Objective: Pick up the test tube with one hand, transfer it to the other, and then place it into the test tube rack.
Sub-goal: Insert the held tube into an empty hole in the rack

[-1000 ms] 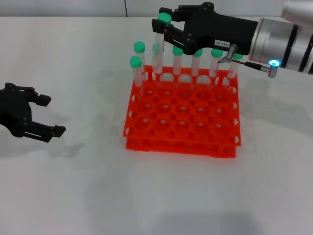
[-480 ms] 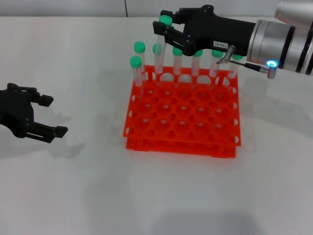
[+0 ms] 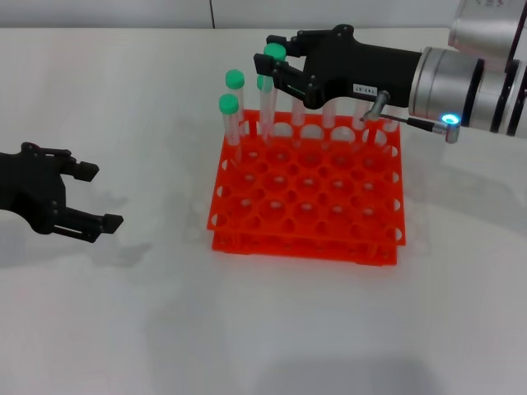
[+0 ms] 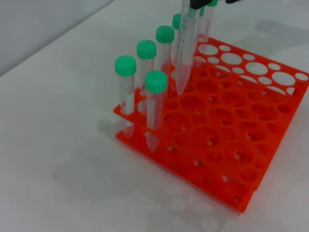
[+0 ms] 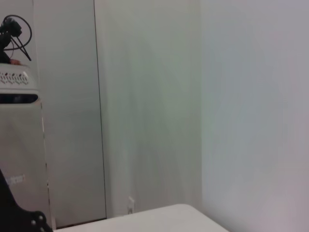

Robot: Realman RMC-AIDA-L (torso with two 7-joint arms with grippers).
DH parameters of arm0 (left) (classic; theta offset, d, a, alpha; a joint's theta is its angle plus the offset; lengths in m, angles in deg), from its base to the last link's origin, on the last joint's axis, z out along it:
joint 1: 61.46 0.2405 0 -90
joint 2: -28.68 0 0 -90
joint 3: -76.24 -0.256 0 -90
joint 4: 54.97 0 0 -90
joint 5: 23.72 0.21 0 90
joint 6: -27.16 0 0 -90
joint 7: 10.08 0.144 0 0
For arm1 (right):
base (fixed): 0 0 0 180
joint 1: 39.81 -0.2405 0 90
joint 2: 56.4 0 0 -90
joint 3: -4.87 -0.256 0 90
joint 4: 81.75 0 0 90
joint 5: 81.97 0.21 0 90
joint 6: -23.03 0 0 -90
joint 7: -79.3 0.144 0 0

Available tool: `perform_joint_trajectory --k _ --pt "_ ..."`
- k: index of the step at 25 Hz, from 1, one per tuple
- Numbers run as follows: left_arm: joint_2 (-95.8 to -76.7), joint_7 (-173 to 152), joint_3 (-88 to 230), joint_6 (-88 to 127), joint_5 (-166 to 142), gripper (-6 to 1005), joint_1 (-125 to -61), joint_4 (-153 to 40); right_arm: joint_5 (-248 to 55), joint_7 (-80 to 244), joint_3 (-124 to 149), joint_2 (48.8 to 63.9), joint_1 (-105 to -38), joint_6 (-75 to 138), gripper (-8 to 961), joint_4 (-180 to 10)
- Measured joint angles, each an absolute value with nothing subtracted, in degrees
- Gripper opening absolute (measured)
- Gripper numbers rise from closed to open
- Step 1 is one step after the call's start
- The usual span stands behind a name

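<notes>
The orange test tube rack (image 3: 328, 239) stands mid-table and also shows in the left wrist view (image 4: 231, 145). My right gripper (image 3: 276, 58), black with a white label, is shut on the test tube (image 3: 268, 103) just under its green cap. It holds the tube upright over the rack's far left part. In the left wrist view the test tube (image 4: 186, 53) hangs with its tip just above the rack's top holes. My left gripper (image 3: 100, 196) is open and empty, low over the table left of the rack.
Several other green-capped tubes (image 3: 229, 115) stand in the rack's far row and left corner, close beside the held tube; they also show in the left wrist view (image 4: 155, 104). The right wrist view shows mostly a wall and a corner of the table.
My right gripper has lowered the test tube over the rack. My left gripper has drifted a little to the right, still open.
</notes>
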State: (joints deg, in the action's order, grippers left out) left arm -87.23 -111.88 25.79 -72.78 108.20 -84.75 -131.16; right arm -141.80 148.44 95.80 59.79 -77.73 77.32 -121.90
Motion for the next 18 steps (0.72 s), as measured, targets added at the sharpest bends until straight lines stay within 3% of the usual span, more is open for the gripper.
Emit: perform_joint_trajectory --k 18 --pt "-87.41 -111.4 25.3 -73.2 108.8 890 -84.8 -130.0 -139.5 148.1 98.9 59.79 -77.8 73.4 265 -121.8"
